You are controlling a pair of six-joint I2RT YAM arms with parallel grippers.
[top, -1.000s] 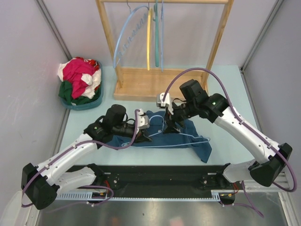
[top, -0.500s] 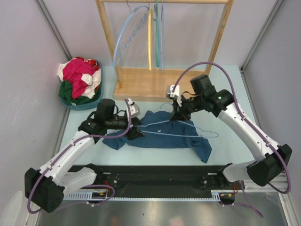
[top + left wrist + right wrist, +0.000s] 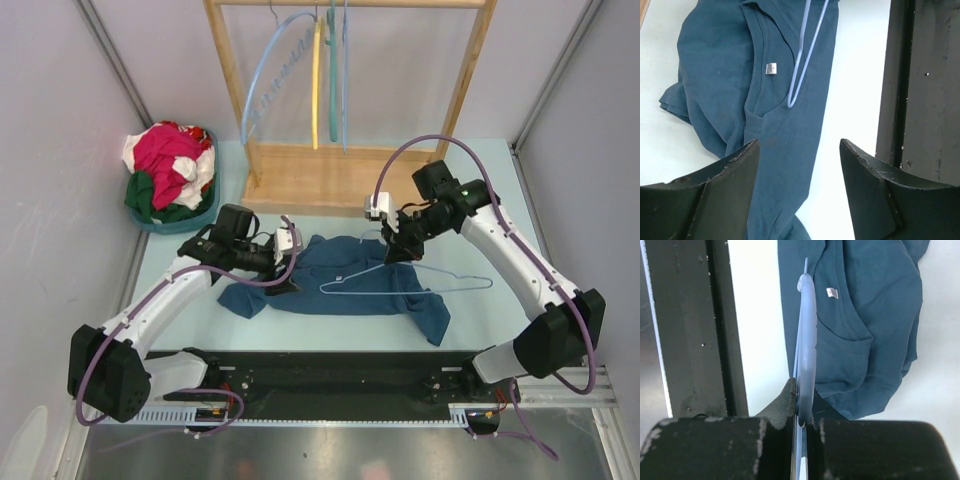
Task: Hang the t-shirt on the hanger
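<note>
The dark teal t-shirt lies crumpled flat on the table, its collar and white label facing up. The thin pale wire hanger is held in the air partly above it. One end hovers over the shirt near the collar, the other sticks out to the right over bare table. My right gripper is shut on the hanger near its hook. My left gripper hovers open over the shirt's left side with nothing between its fingers. The hanger tip shows at the collar.
A teal basket of pink-red, white and green clothes stands at the back left. A wooden rack at the back carries a light-blue hanger, a yellow one and a teal one. A black rail runs along the near edge.
My left gripper let go of the hanger, opened and drew back to the left. My right gripper shut on the hanger and pulled it to the right.
</note>
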